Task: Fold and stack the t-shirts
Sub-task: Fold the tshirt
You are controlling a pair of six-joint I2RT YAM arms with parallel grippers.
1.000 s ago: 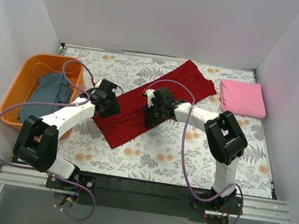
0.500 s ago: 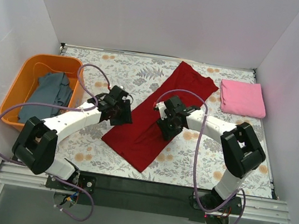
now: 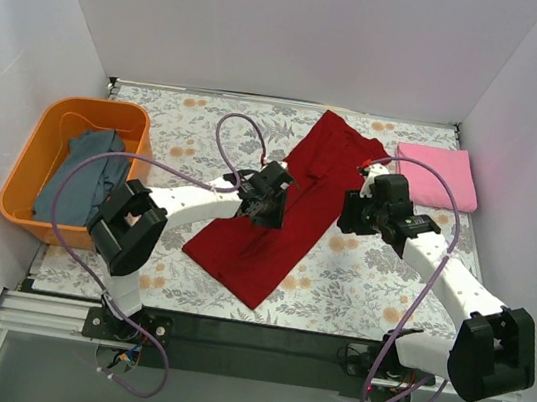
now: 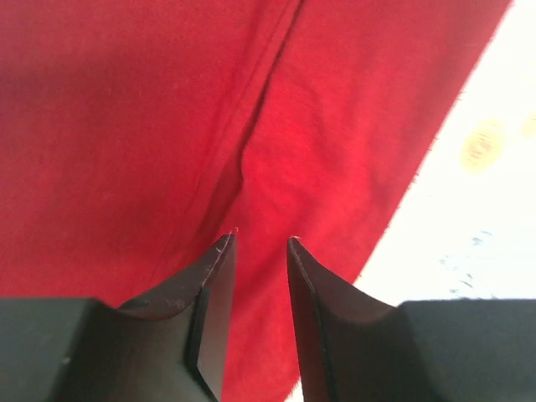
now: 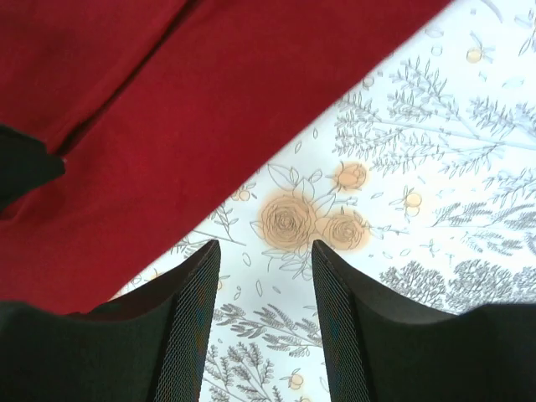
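Dark red t-shirt point(image 3: 294, 200) lay flat on the floral tablecloth point(image 3: 377, 288) as a long strip, running on a diagonal from the far middle of the table down toward the near left of centre. A lengthwise fold line showed along it in the left wrist view. Left gripper point(image 3: 267, 199) sat over the middle of the strip, near its lengthwise fold. Its fingers point(image 4: 213, 285) were parted by only a narrow slit, red cloth showing beneath and beyond the tips, nothing seen pinched between them. Right gripper point(image 3: 352, 214) was just beside the shirt's right edge, over bare tablecloth. Its fingers point(image 5: 188, 310) stood moderately apart and held nothing, with printed roses visible through the gap. Pink t-shirt point(image 3: 437, 176) lay folded into a neat rectangle at the far right, right next to the red one. Grey-blue t-shirt point(image 3: 81, 173) lay rumpled inside the orange basket point(image 3: 21, 179) at the left edge of the table.
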